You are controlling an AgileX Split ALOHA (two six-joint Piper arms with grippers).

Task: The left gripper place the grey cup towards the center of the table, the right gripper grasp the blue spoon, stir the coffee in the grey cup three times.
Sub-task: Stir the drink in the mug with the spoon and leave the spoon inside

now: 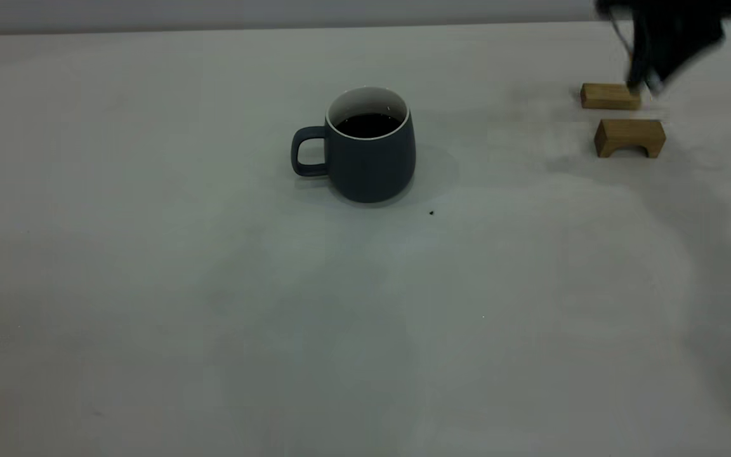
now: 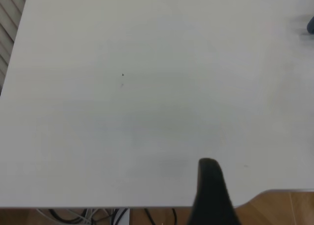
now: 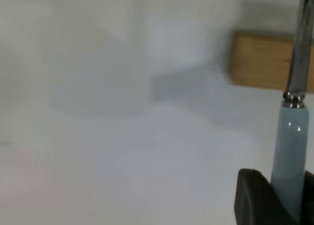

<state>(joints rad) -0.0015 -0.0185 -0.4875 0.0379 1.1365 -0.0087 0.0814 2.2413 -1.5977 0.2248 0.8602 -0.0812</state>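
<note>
The grey cup (image 1: 368,158) stands upright near the middle of the table (image 1: 150,285), handle to the left, with dark coffee (image 1: 367,124) inside. My right gripper (image 1: 648,76) hovers at the far right, just above the rear wooden block, a good way from the cup. In the right wrist view it (image 3: 294,200) is shut on the pale blue handle of the blue spoon (image 3: 292,146), whose metal neck points away from the fingers. My left gripper (image 2: 240,190) is out of the exterior view; it hangs open over the table's near edge, holding nothing, with one black finger (image 2: 211,190) showing.
Two tan wooden blocks lie at the far right, a flat one (image 1: 610,96) behind an arched one (image 1: 630,136). The flat block (image 3: 262,63) also shows beside the spoon's neck. A tiny dark speck (image 1: 431,212) sits right of the cup.
</note>
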